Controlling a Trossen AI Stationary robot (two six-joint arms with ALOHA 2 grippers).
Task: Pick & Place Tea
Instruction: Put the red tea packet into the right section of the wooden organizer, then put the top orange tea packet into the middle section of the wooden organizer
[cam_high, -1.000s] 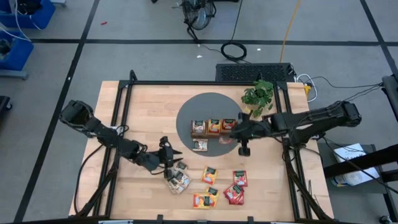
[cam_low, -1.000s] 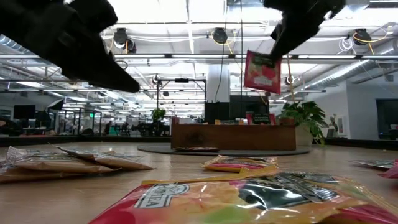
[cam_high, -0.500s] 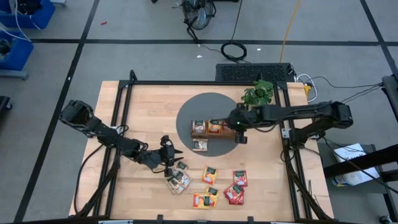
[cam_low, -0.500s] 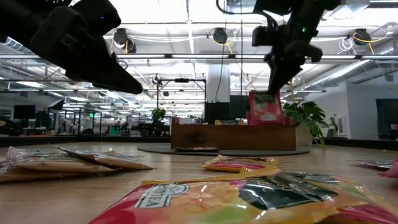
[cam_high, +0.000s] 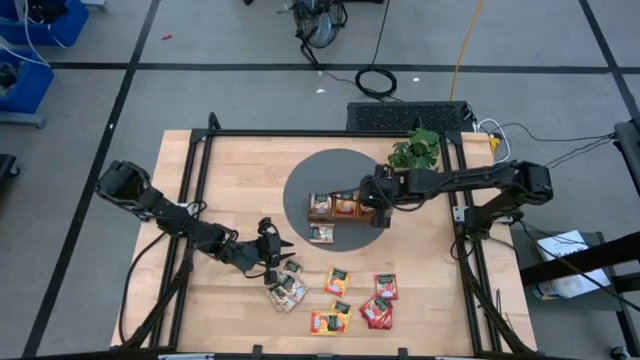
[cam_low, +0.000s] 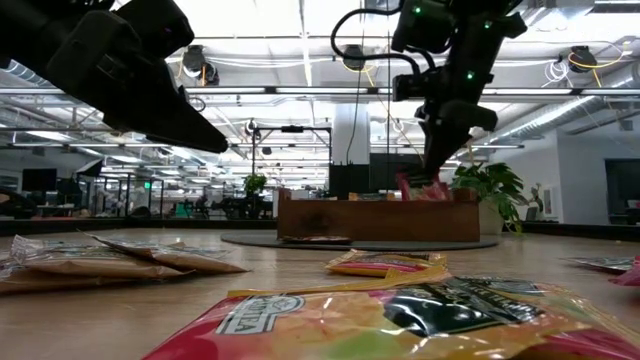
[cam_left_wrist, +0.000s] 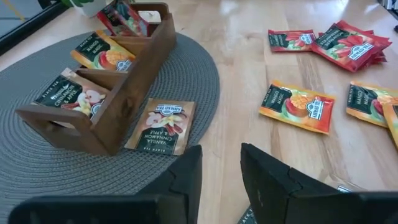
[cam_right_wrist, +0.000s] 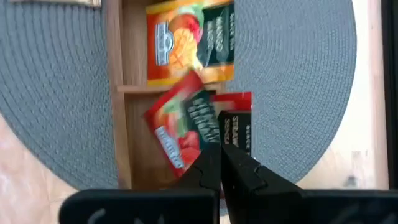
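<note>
A red tea sachet (cam_right_wrist: 183, 124) sits tilted in the right end compartment of the brown wooden tray (cam_high: 345, 218), with my right gripper (cam_high: 377, 211) shut on it from above. A second red sachet (cam_right_wrist: 241, 127) lies behind it, and an orange one (cam_right_wrist: 189, 40) fills the middle compartment. My left gripper (cam_high: 272, 258) stands open, with nothing between its fingers, just above some beige sachets (cam_high: 287, 291) near the front left. Another beige sachet (cam_left_wrist: 160, 127) lies flat on the mat in front of the tray. My right gripper pinches the red sachet by an edge near one corner (cam_right_wrist: 208, 142) between its two shut fingers. The fingers slant steeply down from the table's right. The sachet hangs tilted below them, its lower part inside the tray's right compartment and its top (cam_low: 428, 188) showing above the wall.
The tray stands on a round grey mat (cam_high: 300, 185), with a green plant (cam_high: 415, 152) behind it at the far right. Loose orange (cam_high: 337, 281) and red sachets (cam_high: 384, 288) lie on the wood near the front edge, right of the left gripper.
My right gripper has come down toward the tray, tipping more steeply downward, with the red sachet. The sachet hung high above the tray and now sits low, partly inside the right compartment.
</note>
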